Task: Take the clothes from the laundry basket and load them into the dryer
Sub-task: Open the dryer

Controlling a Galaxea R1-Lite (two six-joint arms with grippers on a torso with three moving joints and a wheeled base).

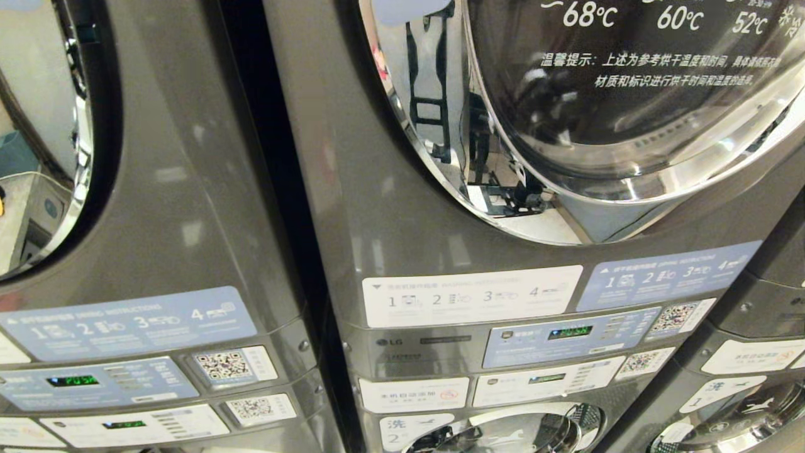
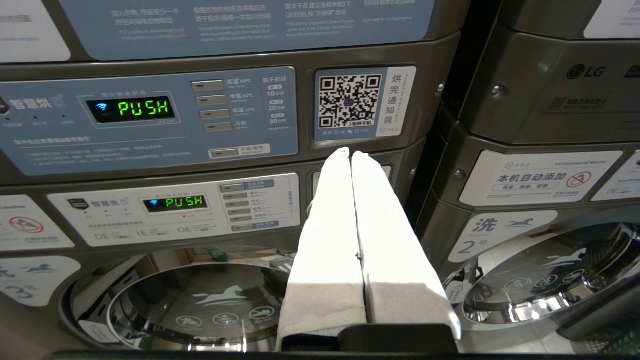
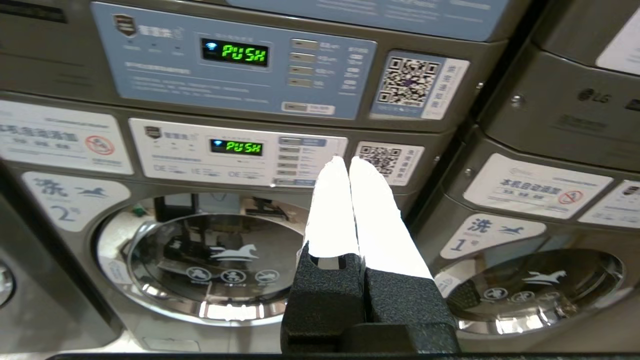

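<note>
Left gripper: two white fingers pressed together along their whole length, nothing between them; it pointed slantwise down at the front of the left-hand machine stack, tips just below that stack's upper QR sticker; no contact with the machine could be seen.

Right gripper: white fingers on black mounts, closed tip to tip and empty; it pointed slantwise down at the middle stack, tips near the small QR sticker at the right edge of the white washer panel.

Arms: neither appeared in the head view; each was seen only from its own wrist camera.

Dryer: upper unit of the middle stack, round glass door shut, chrome ring around it, temperature figures and white Chinese text printed on the glass.

Dryer panel: blue, on the middle stack, its green display read PUSH.

Washer door no. 2: below the white panel, shut, horse emblem on the glass.

Washer door no. 1: on the right-hand stack, shut.

Left stack panels: blue above, white below, both displays read PUSH.

Clothes: in none of the three views.

Laundry basket: in none of the three views.
</note>
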